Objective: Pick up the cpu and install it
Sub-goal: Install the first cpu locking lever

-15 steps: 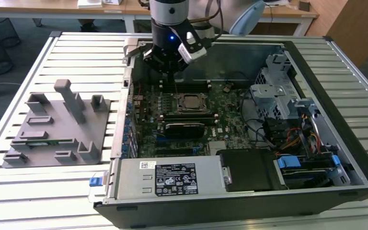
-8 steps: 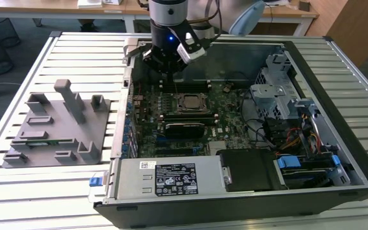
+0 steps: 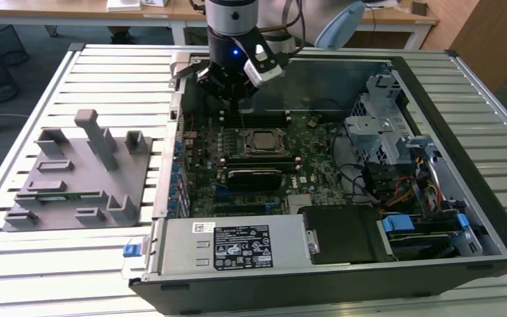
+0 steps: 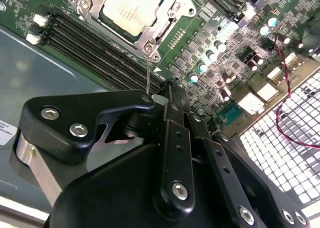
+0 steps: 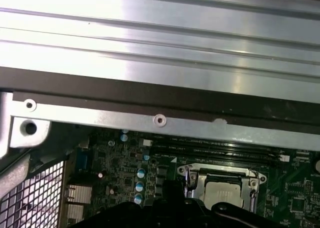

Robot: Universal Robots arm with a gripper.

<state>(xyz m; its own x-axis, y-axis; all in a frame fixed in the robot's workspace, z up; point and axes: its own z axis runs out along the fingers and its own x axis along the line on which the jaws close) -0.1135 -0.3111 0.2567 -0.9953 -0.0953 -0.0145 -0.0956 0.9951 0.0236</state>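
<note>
Shiny silver square cpu (image 4: 131,9) sitting in metal socket frame (image 4: 150,35); black gripper (image 3: 227,89) hovering nearby, jaws shut; install looking near done.

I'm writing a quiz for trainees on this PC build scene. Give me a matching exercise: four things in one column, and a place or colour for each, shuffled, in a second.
Things:
1. cpu
2. gripper
3. grey fixture block
4. memory stick

Descriptions:
A. green, lying on the fixture block
B. outside the case, on the exterior view's left
C. seated in the socket frame on the motherboard
D. above the memory slots beside the socket

Pairs: 1-C, 2-D, 3-B, 4-A
</note>
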